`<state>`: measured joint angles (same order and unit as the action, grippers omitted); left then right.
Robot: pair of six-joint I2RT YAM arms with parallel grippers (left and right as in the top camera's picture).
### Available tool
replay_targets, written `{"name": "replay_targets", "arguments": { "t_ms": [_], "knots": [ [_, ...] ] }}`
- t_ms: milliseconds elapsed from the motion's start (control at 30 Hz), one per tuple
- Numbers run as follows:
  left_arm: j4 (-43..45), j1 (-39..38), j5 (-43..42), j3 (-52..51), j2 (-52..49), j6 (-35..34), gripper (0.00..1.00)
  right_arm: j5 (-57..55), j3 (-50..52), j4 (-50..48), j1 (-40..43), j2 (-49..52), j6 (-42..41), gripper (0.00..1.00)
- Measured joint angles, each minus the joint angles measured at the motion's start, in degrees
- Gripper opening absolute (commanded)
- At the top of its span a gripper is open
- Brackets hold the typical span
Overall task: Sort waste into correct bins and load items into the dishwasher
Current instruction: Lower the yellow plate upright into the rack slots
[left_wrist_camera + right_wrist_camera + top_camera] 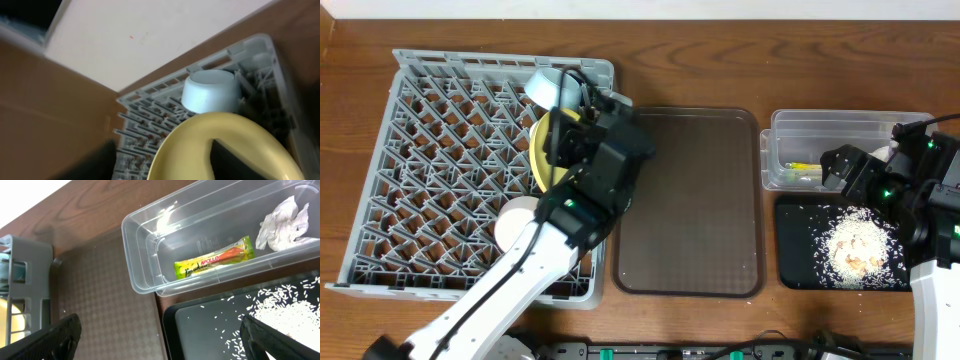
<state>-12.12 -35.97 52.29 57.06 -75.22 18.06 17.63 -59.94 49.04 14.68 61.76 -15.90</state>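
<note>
Left pincer (572, 140) sits at the upright round yellow plate (544, 152) in the grey lattice plastic dish rack (430, 160); cannot tell if gripping. Light blue bowl (210, 92) just behind the plate. Right pincer (160, 330) released, empty, by the clear rectangular plastic tub (145, 277) holding the green-yellow sachet wrapper (212, 262).
</note>
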Motion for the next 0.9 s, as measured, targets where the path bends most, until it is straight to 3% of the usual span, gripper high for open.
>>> {"name": "replay_targets", "arguments": {
  "t_ms": [233,367,633,667,833,900],
  "knots": [
    [-6.43,5.35,-14.03,0.11,10.54,-13.38,0.82,-0.02,0.00,0.00,0.00,0.00,0.00,0.99],
    [-12.48,16.79,-29.88,0.42,15.65,-21.07,0.82,-0.02,0.00,0.00,-0.02,0.00,0.00,0.99],
    [-19.69,36.00,-60.33,0.50,10.73,-24.74,0.81,-0.02,0.00,0.00,0.00,0.00,0.00,0.99],
    [-19.78,36.59,-62.95,0.50,9.57,-24.83,0.80,-0.02,0.00,0.00,-0.02,0.00,0.00,0.99],
    [-20.39,37.38,-70.16,0.50,5.18,-25.27,0.52,-0.02,0.00,0.00,0.00,0.00,0.00,0.99],
    [-21.00,37.38,-71.65,0.50,4.24,-25.66,0.46,0.00,0.00,0.00,0.00,0.00,0.00,0.99]
  ]
}}
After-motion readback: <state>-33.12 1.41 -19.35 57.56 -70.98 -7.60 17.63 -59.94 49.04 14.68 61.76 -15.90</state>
